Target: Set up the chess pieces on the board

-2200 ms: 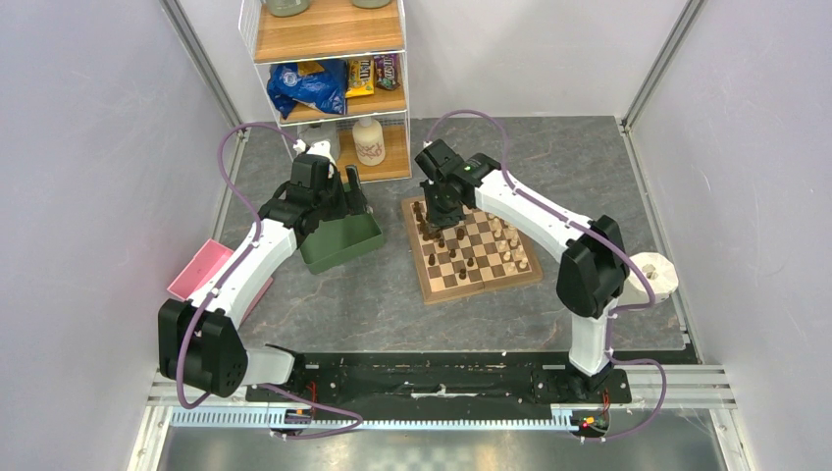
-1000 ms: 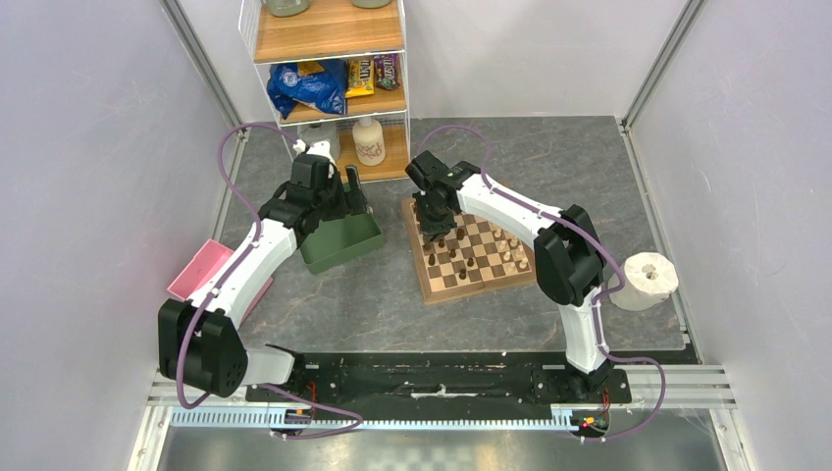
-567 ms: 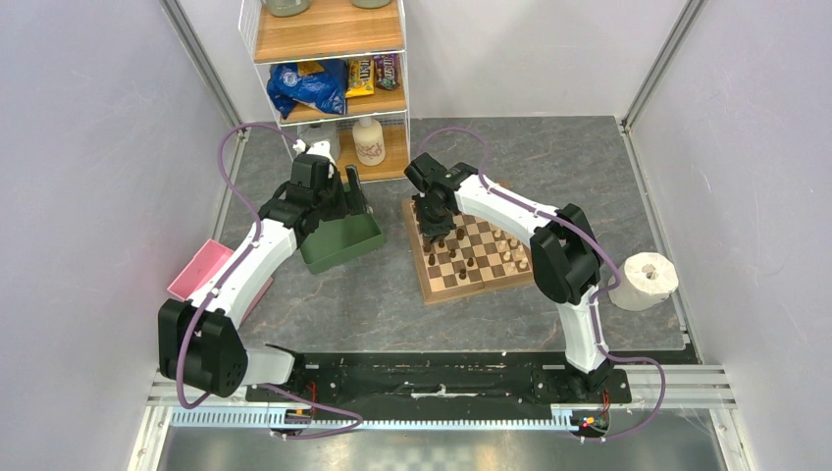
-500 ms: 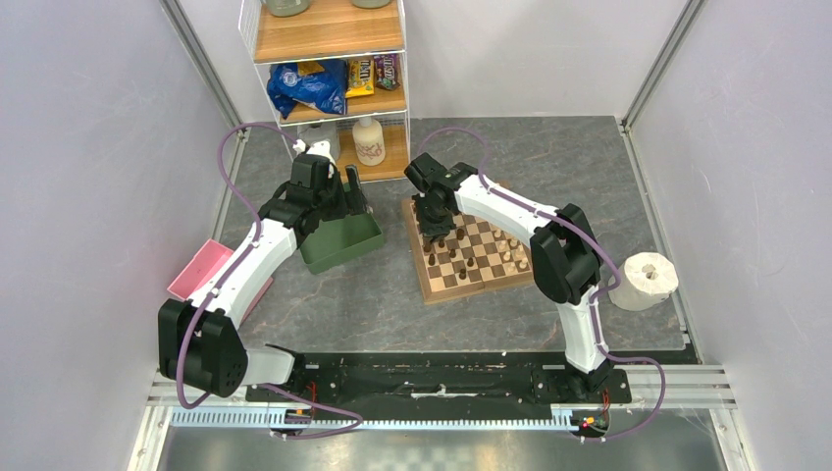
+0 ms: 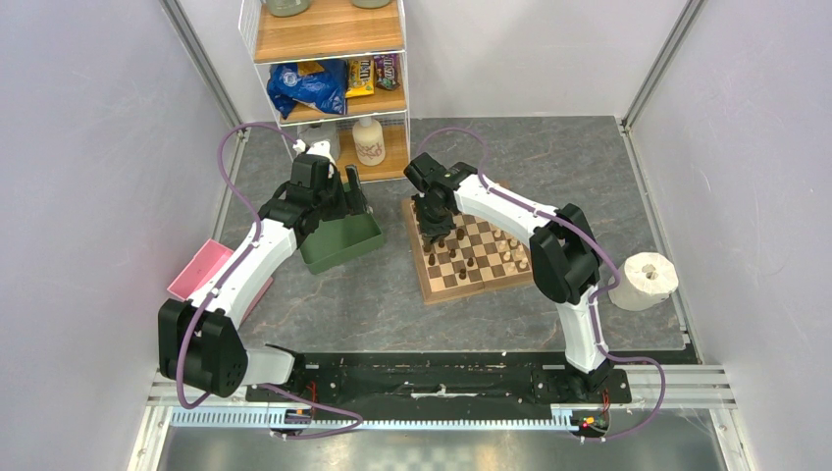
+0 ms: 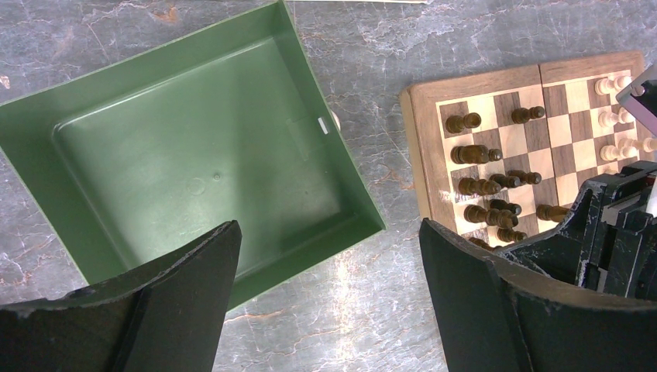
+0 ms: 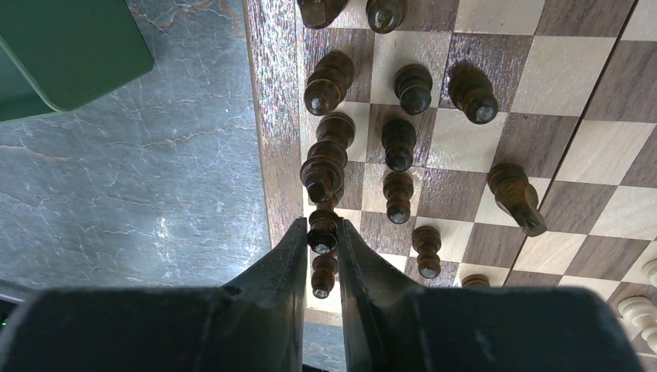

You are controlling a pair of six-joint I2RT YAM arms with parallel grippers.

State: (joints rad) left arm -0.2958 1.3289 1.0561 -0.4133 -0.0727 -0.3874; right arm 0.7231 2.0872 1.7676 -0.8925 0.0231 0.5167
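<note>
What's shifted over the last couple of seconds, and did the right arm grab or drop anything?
The right arm swung its elbow left, toward the board, and the right gripper came down near the board's far left corner. It now pinches a dark piece; the earlier top views cannot show when it closed. The left gripper stayed open over the green tray.

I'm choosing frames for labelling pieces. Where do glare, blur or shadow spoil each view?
Top view: even light, but the chess pieces are tiny. Left wrist view: white glare on the table beside the green tray; the open left hand is dark foreground. Right wrist view: sheen washes the board's border; the right hand is soft and dark, though the dark piece it grips is sharp.
</note>
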